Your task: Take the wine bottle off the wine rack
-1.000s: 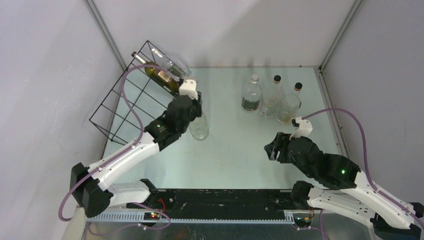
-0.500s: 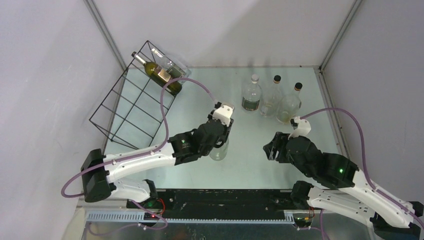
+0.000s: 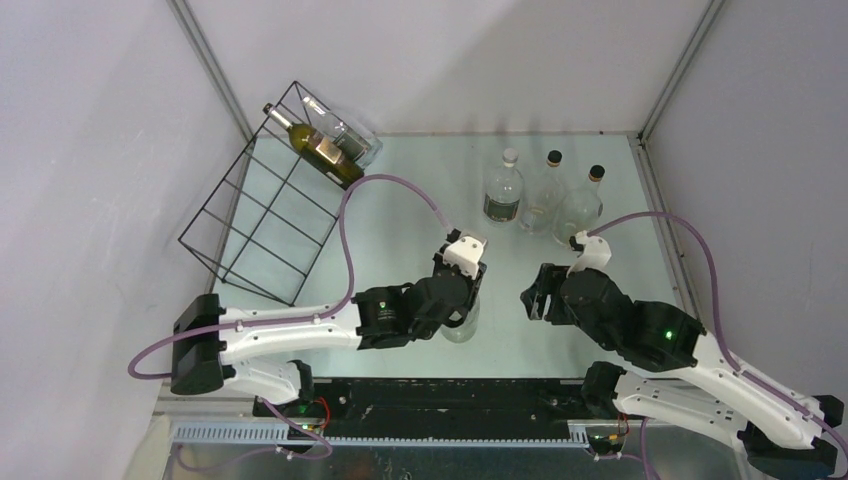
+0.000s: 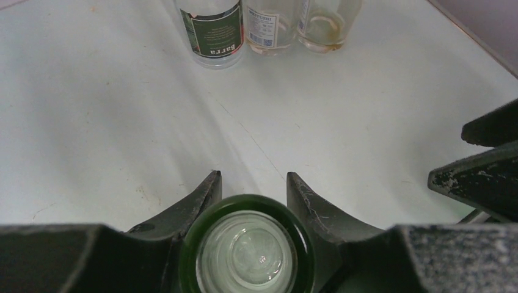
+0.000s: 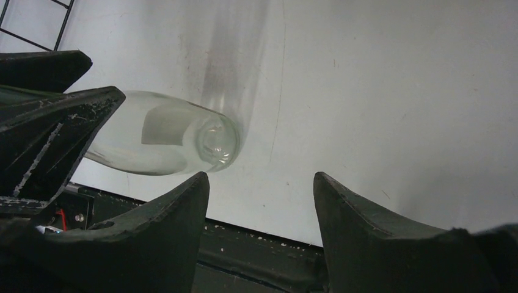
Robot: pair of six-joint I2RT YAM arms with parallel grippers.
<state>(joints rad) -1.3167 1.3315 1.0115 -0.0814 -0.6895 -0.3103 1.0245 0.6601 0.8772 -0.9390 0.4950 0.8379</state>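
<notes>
- Your left gripper (image 4: 253,183) is clamped round the neck of the clear wine bottle (image 4: 247,250). The bottle is at the table's (image 3: 400,200) near middle — well apart from the wine rack (image 3: 265,205).
- Your right gripper (image 5: 259,180) has its jaws apart and empty, just beside the bottle's body.
- Lower the bottle straight and let the base settle before releasing — a neck hold lets it swing.
- A second ago the bottle was just beside the rack. You have carried it across, and the right jaws have widened.

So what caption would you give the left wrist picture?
Left jaws shut on the neck of a glass bottle, seen from above, three standing bottles beyond.
</notes>
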